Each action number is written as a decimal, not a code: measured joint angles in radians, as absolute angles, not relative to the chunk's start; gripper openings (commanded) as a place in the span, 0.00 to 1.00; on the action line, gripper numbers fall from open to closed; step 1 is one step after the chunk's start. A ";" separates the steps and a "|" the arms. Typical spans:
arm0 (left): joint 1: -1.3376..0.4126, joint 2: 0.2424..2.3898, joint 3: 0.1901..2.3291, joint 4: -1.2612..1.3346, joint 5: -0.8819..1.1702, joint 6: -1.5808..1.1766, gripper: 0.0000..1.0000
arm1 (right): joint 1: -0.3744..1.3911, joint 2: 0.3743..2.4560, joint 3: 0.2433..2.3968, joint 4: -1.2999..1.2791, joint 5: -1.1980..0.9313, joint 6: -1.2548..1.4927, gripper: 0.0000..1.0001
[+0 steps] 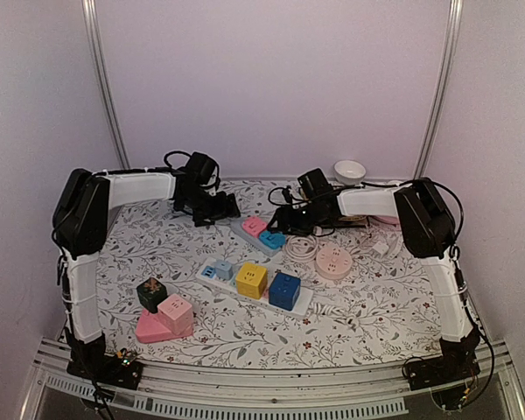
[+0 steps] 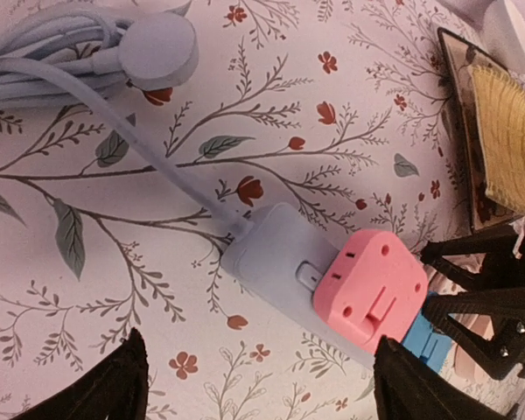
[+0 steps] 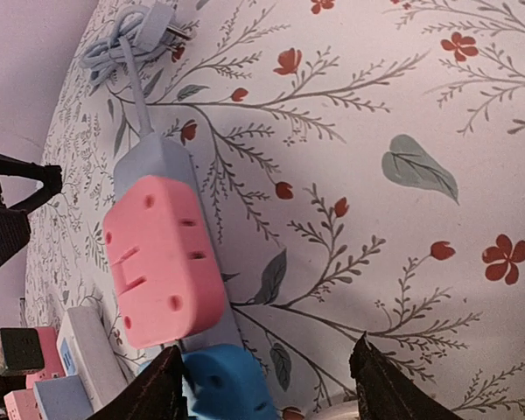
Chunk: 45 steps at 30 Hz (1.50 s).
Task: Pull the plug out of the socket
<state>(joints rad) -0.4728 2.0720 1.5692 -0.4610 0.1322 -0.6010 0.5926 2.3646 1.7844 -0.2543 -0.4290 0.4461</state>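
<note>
Near the middle of the overhead view, the pink plug (image 1: 254, 226) and blue plug (image 1: 272, 238) still sit in the power strip (image 2: 271, 254), with my left gripper (image 2: 258, 385) and right gripper (image 3: 267, 389) both released, grasping nothing.

Pink plug (image 2: 367, 284) sits plugged into grey socket strip (image 2: 276, 249), lying flat.

A white bowl (image 1: 349, 170) sits at the back of the floral worktop (image 1: 376, 319). A dark green cube (image 1: 151, 294) stands front-left, beside a pink cube (image 1: 175, 312).
</note>
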 measured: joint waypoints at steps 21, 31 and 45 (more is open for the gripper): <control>-0.471 2.234 1.705 -0.479 0.133 -0.550 0.80 | 0.593 2.344 1.713 -0.238 -0.575 0.535 0.47; -0.469 2.234 1.655 -0.474 0.124 -0.550 0.80 | 0.596 2.333 1.696 -0.247 -0.673 0.561 0.34; -0.473 2.234 1.653 -0.469 0.128 -0.539 0.79 | 0.604 2.312 1.694 -0.253 -0.693 0.570 0.28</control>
